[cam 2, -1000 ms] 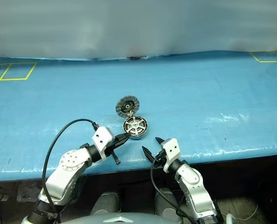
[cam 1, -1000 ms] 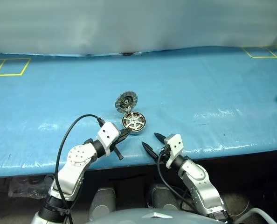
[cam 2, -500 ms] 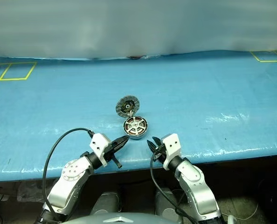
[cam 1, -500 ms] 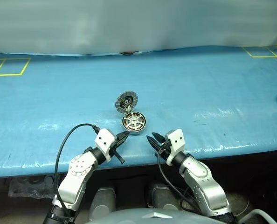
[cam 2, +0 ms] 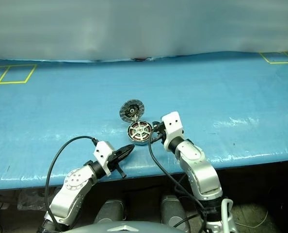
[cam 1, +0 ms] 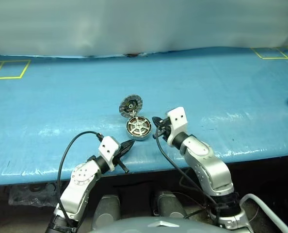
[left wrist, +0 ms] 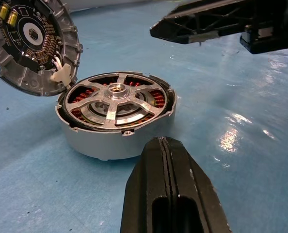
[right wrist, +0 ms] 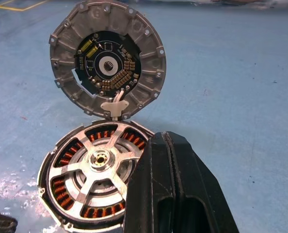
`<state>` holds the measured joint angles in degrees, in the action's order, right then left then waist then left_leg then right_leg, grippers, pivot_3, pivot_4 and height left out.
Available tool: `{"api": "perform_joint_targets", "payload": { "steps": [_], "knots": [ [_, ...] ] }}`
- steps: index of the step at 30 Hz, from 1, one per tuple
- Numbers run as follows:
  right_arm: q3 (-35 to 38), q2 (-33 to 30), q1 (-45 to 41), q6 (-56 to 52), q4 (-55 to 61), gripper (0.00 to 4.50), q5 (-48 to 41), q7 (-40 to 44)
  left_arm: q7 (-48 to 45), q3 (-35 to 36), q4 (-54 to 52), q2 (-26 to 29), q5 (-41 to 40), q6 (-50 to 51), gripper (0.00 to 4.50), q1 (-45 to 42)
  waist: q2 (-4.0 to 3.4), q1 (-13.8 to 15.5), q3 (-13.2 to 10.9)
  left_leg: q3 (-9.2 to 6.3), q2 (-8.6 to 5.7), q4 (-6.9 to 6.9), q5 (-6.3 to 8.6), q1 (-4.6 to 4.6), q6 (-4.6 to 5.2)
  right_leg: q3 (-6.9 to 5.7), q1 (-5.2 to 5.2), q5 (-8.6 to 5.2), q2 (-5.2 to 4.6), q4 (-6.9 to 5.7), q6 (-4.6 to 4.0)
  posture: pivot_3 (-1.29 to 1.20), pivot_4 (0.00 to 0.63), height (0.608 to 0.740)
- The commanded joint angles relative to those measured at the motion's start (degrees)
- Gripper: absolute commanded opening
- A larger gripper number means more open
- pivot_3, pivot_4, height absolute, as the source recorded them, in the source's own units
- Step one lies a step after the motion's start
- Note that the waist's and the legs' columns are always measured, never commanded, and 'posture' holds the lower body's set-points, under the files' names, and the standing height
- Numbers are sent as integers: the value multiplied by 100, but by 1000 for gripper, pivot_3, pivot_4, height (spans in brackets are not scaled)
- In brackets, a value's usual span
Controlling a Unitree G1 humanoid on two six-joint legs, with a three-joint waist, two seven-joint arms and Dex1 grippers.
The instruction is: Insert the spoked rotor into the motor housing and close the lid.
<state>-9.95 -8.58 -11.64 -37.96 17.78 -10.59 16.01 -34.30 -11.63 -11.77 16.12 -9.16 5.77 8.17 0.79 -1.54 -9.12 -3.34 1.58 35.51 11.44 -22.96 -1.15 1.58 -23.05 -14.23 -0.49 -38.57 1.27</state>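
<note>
At frame centre I see the motor housing [cam 1: 138, 128] on the blue table [cam 1: 221, 87], spoked rotor [left wrist: 116, 99] inside, lid [cam 1: 131, 105] standing open behind. My right gripper [cam 1: 157, 120], closed and empty, reaches in beside it; my left gripper [cam 1: 129, 143], closed, points from lower left.

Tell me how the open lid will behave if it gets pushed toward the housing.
The lid stands open, joined to the motor housing by one small white hinge piece, so it should swing down rather than slide. It looks like stiff ribbed metal, unlikely to flex. The exposed circuit board inside may be fragile; push the rim.
</note>
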Motion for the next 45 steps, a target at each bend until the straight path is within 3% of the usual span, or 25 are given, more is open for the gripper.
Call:
{"api": "perform_joint_targets", "payload": {
  "steps": [1, 14, 22, 45],
  "knots": [
    [-127, 24, -402, -12, -348, 16, 142, -6, -41, 15, -91, 26, -86, -21, 0, 20, 0, -4, 0, 1, 0, -2, 0, 0, 0, 0, -1, 0, 0, 1, 0, 0, 150, 740],
    [-731, 281, -1014, 107, -1209, 16, 398, 283, 14, 84, -123, 63, -153, 2, 0, 182, -2, -55, -1, 2, 2, -15, 0, -1, 1, 2, -8, 0, 4, 5, 0, 0, 150, 740],
    [-870, 524, -972, 105, -1038, 16, 412, 344, 23, 74, -97, 61, -154, 23, 0, 216, -2, -59, -1, 4, 3, -22, 0, -2, 1, 4, -14, -1, 5, 5, -1, 0, 150, 740],
    [-721, 335, -453, 71, -1174, 16, 382, 499, -6, 29, -39, 51, -166, 80, 0, 229, -1, -54, 1, 3, 2, -23, 0, -2, 0, 4, -10, -1, 1, 12, -2, 0, 150, 740]
  ]
}}
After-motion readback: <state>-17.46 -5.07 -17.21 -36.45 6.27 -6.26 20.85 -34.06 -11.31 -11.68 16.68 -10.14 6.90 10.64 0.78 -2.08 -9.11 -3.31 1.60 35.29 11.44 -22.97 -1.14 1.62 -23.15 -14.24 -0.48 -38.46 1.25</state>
